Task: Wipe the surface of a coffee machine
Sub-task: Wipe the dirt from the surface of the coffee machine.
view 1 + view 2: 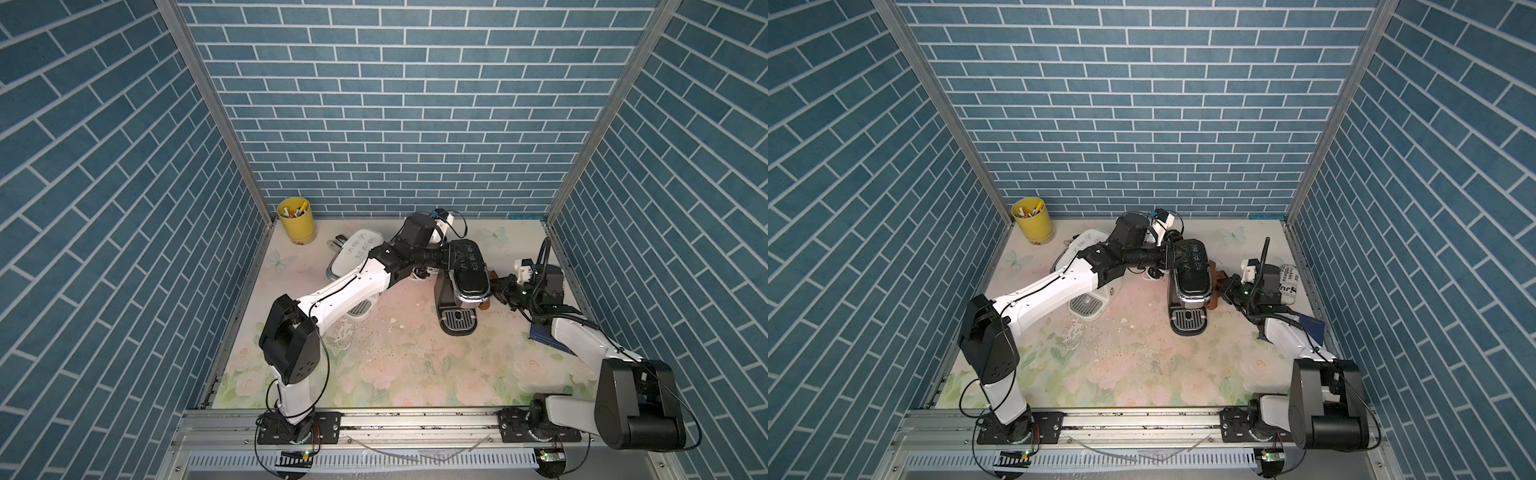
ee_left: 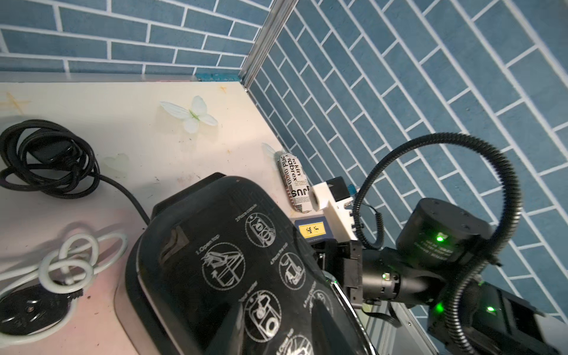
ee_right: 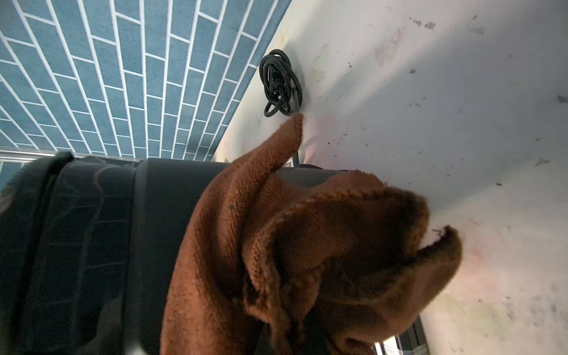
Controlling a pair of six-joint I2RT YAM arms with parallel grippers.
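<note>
Right fingers [image 1: 502, 287] clamped on brown cloth [image 3: 307, 246], coffee machine [image 1: 468, 276] side wall just ahead: press flat, stroke evenly. Left fingers [image 2: 229, 325] part-spread over lid [image 2: 233, 239]; grip unclear.

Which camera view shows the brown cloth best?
The right wrist view: the cloth fills it, lying against the machine. Both top views show only small brown bits beside the machine. The left wrist view does not show it.
</note>
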